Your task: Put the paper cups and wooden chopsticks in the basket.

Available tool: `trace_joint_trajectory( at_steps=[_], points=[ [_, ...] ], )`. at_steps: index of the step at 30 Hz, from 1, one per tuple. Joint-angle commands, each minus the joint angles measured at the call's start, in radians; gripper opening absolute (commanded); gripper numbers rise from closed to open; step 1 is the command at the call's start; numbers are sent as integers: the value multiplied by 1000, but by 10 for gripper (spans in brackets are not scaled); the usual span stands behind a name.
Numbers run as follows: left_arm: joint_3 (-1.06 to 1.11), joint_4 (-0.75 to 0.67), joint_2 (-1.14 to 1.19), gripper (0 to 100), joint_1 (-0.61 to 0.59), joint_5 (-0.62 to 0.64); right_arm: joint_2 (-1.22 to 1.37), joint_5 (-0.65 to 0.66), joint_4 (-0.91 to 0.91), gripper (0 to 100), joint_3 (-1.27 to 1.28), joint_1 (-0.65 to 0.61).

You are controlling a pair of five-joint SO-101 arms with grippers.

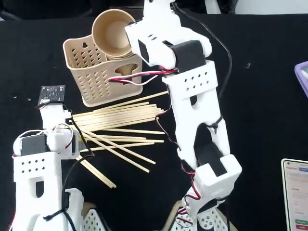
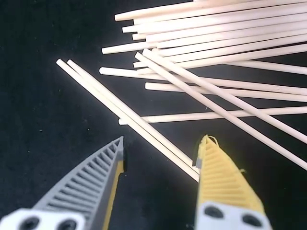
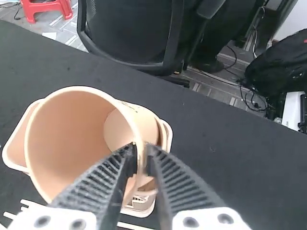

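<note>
Right wrist view: your right gripper [image 3: 140,148] is pinching the paper cup [image 3: 72,139] by its rim, tilted over the basket [image 1: 89,77], possibly already resting inside. Your left gripper [image 2: 161,141] is hovering, fingers spread, over the wooden chopsticks [image 2: 216,43] lying scattered on the black table [image 1: 260,96] beside the basket.

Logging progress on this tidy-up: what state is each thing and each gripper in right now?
basket: upright on the table.
paper cup: tilted at the basket's mouth, rim pinched.
wooden chopsticks: lying loose on the table, outside the basket.
left gripper: open over the wooden chopsticks.
right gripper: shut on the paper cup's rim.
</note>
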Motion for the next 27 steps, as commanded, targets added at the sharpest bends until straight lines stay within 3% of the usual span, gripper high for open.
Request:
trace_joint_trajectory(
  at_steps=[1, 3, 11, 27],
  points=[
    [-50, -9, -15, 246, -4, 5, -36, 2, 46, 232, -90, -12],
    [-50, -9, -15, 246, -4, 5, -64, -5, 95, 255, -140, -14],
    [-50, -11, -15, 246, -4, 5, -104, 44, 204, 177, -246, -11],
    [-50, -11, -15, 246, -4, 5, 173, 61, -189, 173, -246, -28]
  ],
)
